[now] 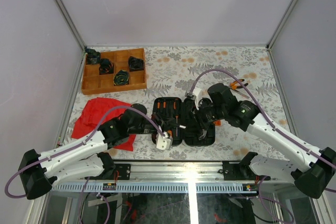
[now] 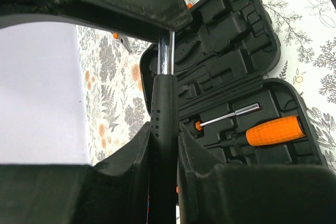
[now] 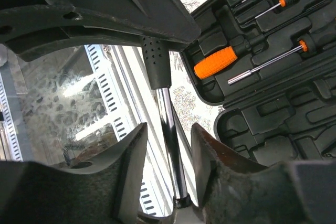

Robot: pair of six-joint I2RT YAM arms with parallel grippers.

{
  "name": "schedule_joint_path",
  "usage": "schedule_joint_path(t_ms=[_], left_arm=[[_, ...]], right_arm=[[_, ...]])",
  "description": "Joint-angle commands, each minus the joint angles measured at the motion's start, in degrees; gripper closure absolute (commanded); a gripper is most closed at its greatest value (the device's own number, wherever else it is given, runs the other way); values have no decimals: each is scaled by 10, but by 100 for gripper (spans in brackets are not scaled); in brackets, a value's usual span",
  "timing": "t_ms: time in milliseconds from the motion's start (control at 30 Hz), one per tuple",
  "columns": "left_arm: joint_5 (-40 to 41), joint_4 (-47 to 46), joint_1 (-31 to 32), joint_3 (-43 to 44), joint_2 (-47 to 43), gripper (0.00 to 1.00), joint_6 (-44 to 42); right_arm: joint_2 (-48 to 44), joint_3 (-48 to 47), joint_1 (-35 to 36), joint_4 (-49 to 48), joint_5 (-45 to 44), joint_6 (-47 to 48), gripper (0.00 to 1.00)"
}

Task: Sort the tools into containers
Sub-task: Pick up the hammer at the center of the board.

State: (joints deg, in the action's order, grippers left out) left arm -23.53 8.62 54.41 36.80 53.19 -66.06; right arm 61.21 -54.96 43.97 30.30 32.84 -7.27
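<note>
The black-handled tool (image 2: 164, 108) is pinched at its grip by the left gripper (image 2: 164, 153), whose fingers are pressed against it. Its chrome shaft is straddled by the right gripper (image 3: 169, 156), with the jaws spread and a gap on either side. The tool is held above the open case (image 2: 231, 30), in which an orange-handled screwdriver (image 2: 273, 130) is seated.

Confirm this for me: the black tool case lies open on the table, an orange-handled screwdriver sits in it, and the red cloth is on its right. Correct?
Not quite: the red cloth lies left of the tool case, not right, as the top external view shows. The case is open, with the orange-handled screwdriver in it.
</note>
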Motion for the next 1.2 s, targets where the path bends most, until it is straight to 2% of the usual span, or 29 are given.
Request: schedule_joint_path(t_ms=[0,133,267,333,367,433,633,700,733,833,933,1033,1167], left_arm=[[-23,-75,4,-4,-12,100,6],[-17,-83,4,-10,-15,100,16],[-8,-97,2,-16,-15,100,31],[-5,-108,2,-20,-18,95,39],[-4,-113,1,-24,-20,89,42],[0,-128,1,-32,-25,67,53],[14,-145,0,-40,-36,28,67],[15,-141,-2,-37,-39,5,71],[16,-139,-3,-35,-39,0,76],[37,-136,-4,-22,-40,0,122],[79,-127,-3,11,-36,0,221],[139,-127,-3,42,-28,0,365],[290,-145,-4,53,-37,0,604]], right_arm=[[14,-9,9,-14,17,22,58],[27,-7,11,-11,35,24,69],[27,-8,12,-8,16,22,89],[15,-7,12,-15,-7,13,95],[7,-6,12,-18,-25,8,98],[-8,-6,12,-19,-57,6,100],[-39,5,12,-16,-151,-17,100],[-47,11,12,-16,-196,-32,100],[-51,15,12,-16,-223,-46,100],[-63,27,12,-18,-328,-87,100],[-72,46,12,-32,-406,-141,100],[-81,73,12,-61,-431,-188,98],[-92,103,12,-89,-456,-235,96]])
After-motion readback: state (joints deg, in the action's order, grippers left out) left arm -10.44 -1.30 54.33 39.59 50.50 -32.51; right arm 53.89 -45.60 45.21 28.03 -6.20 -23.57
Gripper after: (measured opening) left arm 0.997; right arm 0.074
